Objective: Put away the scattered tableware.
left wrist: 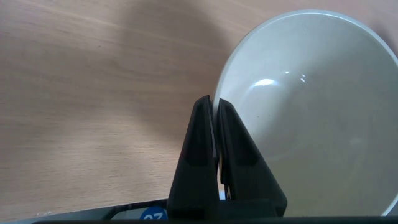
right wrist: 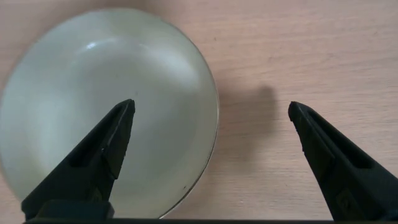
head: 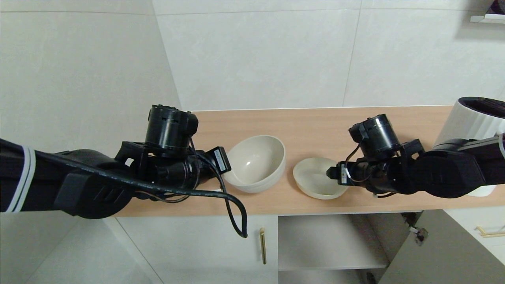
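**Two grippers at two vessels on a counter**

Left gripper — fingers pressed together on the rim of the bowl, one finger inside the rim and one outside. The bowl is cream and round, and sits tipped: its mouth faces up and toward the robot's left, with the gripped edge low and the opposite edge high. Its underside is at the counter; I cannot tell whether it touches.

Right gripper — fingers spread wide and holding nothing. One finger is over the inside of the dish, the other over bare counter, with the dish's rim between them. The dish is pale, shallow and round, level with its mouth up, just beside the bowl on the robot's right with a narrow gap between.

Surroundings:
- White canister stands upright at the counter's right end, partly behind the right arm and well apart from the dish.
- Cable from the left arm loops down past the counter's front edge.
- Cupboard below the dish has its compartment open, with its door swung out to the right.
- Gold handle is on the shut door beside it.
- Tiled wall is behind the counter.
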Tool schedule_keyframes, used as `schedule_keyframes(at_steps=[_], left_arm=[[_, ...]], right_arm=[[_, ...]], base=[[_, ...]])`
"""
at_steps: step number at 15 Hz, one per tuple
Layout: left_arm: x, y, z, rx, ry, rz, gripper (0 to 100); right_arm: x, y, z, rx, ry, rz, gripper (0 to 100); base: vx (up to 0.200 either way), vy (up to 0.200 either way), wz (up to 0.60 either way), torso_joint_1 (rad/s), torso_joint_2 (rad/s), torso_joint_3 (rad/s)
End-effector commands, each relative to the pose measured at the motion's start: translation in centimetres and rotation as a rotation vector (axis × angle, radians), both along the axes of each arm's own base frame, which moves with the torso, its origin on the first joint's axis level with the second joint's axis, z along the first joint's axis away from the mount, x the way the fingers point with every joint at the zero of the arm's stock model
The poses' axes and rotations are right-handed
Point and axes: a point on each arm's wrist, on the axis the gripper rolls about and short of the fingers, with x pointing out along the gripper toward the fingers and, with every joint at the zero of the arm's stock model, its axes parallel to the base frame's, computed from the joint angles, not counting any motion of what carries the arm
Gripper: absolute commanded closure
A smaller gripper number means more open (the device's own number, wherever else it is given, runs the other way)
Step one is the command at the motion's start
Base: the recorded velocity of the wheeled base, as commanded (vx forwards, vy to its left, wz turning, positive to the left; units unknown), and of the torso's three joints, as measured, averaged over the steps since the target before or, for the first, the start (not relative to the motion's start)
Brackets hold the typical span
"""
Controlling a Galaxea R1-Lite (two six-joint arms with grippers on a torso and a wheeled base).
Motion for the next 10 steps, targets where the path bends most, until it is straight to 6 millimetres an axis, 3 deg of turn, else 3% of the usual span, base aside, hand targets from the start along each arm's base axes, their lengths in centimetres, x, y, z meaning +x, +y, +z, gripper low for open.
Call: schedule_keyframes(at_steps=[1, 3, 4, 10], left_arm=[[-0.08, -0.01, 0.14, -0.003, -0.004, -0.001, 100], [-0.06, 0.04, 0.14, -0.003, -0.004, 0.001, 100], [-0.06, 0.04, 0.14, -0.003, -0.004, 0.001, 100], [-0.08, 0.05, 0.19, -0.002, -0.005, 0.000, 100]], right_arm=[[0.23, 0.16, -0.57, -0.008, 0.014, 0.000, 0], [0.21, 0.15, -0.61, -0.009, 0.015, 0.000, 0], [0.21, 0.15, -0.61, -0.009, 0.015, 0.000, 100], [0.02, 0.05, -0.12, 0.004, 0.006, 0.005, 100]], base=[[0.000, 0.000, 0.00, 0.000, 0.00, 0.000], [0.000, 0.000, 0.00, 0.000, 0.00, 0.000], [0.000, 0.000, 0.00, 0.000, 0.00, 0.000], [0.000, 0.000, 0.00, 0.000, 0.00, 0.000]])
